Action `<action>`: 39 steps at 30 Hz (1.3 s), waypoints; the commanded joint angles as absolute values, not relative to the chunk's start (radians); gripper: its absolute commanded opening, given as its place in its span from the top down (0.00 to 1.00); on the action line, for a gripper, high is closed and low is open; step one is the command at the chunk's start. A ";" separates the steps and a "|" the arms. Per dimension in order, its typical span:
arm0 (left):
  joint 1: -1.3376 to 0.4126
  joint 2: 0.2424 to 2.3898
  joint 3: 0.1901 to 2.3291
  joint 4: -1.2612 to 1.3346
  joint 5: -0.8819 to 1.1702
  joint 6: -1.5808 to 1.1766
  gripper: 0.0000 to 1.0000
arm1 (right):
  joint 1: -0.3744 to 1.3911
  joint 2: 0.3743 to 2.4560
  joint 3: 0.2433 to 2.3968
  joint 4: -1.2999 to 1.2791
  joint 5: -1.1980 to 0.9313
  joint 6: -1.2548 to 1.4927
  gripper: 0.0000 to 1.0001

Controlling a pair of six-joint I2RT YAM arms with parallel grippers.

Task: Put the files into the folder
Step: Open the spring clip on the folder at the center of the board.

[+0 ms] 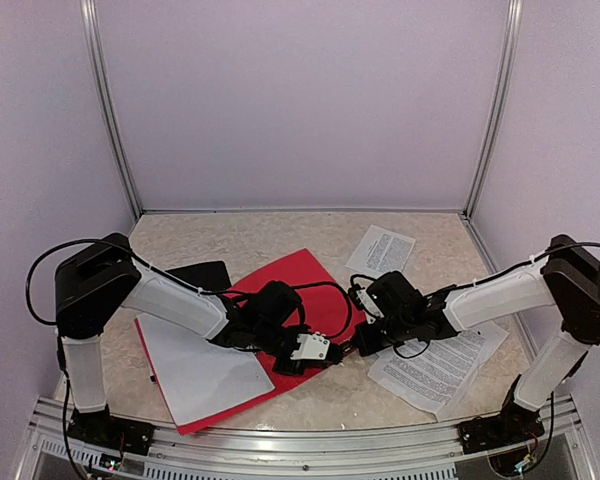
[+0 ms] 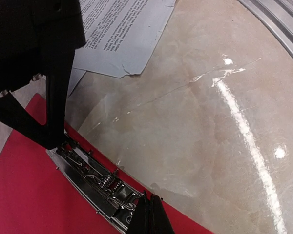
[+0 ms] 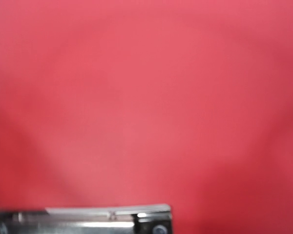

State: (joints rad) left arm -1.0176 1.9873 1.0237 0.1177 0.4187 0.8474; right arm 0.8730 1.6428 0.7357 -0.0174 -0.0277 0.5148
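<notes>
While left gripper (image 2: 147,207) and right gripper (image 1: 358,342) hang pinched shut over folder (image 1: 300,275), clip (image 2: 95,178) beside, files (image 1: 440,365) with illegible print

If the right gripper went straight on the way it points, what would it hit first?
Probably the red folder: its cover fills the right wrist view, blurred and seemingly close, metal clip at the bottom.

- Top view: high behind both arms, looking down over the whole table (image 1: 280,235).
- Left wrist view: close, slanting down past the left gripper (image 2: 147,209) onto the metal clip (image 2: 95,178).
- Right wrist view: almost against the red folder (image 3: 146,97); it shows the same clip.
</notes>
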 commanded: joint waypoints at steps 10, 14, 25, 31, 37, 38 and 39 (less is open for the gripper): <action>-1.100 2.079 1.005 -0.069 0.461 0.893 1.00 | 0.864 1.777 0.701 0.026 0.003 0.508 1.00; -1.088 2.054 0.980 -0.029 0.455 0.866 1.00 | 0.864 1.746 0.692 0.013 0.002 0.521 1.00; -1.041 1.819 0.814 0.187 0.343 0.514 0.73 | 0.879 1.677 0.607 0.117 -0.081 0.613 1.00; -1.029 1.802 0.806 0.287 0.253 0.391 0.56 | 0.896 1.683 0.609 0.139 -0.085 0.624 1.00; -1.063 1.863 0.853 0.343 0.171 0.375 0.57 | 0.899 1.683 0.601 0.147 -0.087 0.627 1.00; -1.068 1.880 0.865 0.341 0.165 0.379 0.58 | 0.899 1.683 0.601 0.148 -0.087 0.627 1.00; -1.072 1.890 0.876 0.341 0.162 0.381 0.58 | 0.899 1.683 0.601 0.150 -0.086 0.627 1.00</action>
State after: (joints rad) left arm -1.0485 1.8351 0.8265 0.2981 0.2214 0.4068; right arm 0.8852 1.6547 0.6373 0.2337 -0.0746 0.6231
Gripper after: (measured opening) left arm 0.428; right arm 0.005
